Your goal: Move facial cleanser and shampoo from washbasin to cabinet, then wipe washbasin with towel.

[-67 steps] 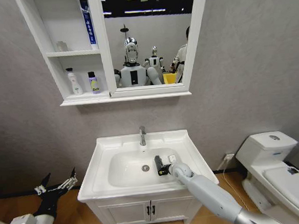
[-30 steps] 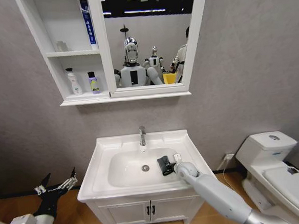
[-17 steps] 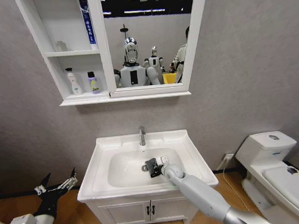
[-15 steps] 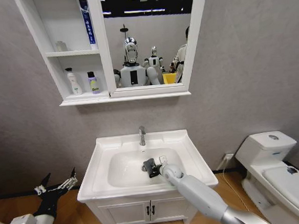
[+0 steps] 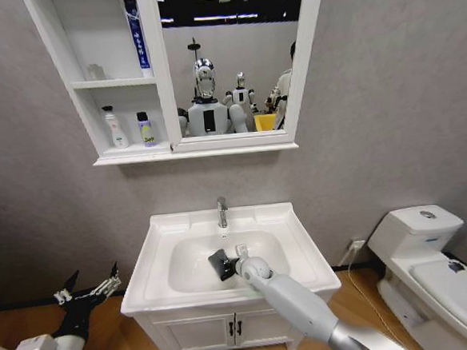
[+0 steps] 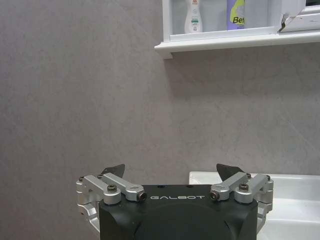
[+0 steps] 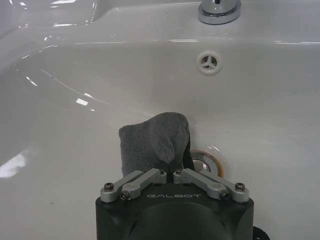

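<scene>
Right gripper (image 7: pixel 170 172), fingers closed on the small dark grey cloth towel (image 7: pixel 152 142), presses it into the white ceramic washbasin (image 5: pixel 161 228) bowl beside the round metal drain (image 7: pixel 204 162); left gripper (image 6: pixel 170 175) hangs parked, fingers spread wide, empty.

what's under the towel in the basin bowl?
Right hand is shut on the towel, pressed on the bowl of the washbasin. Drain peeks out beside it, partly covered; the surface beneath is hidden.
</scene>
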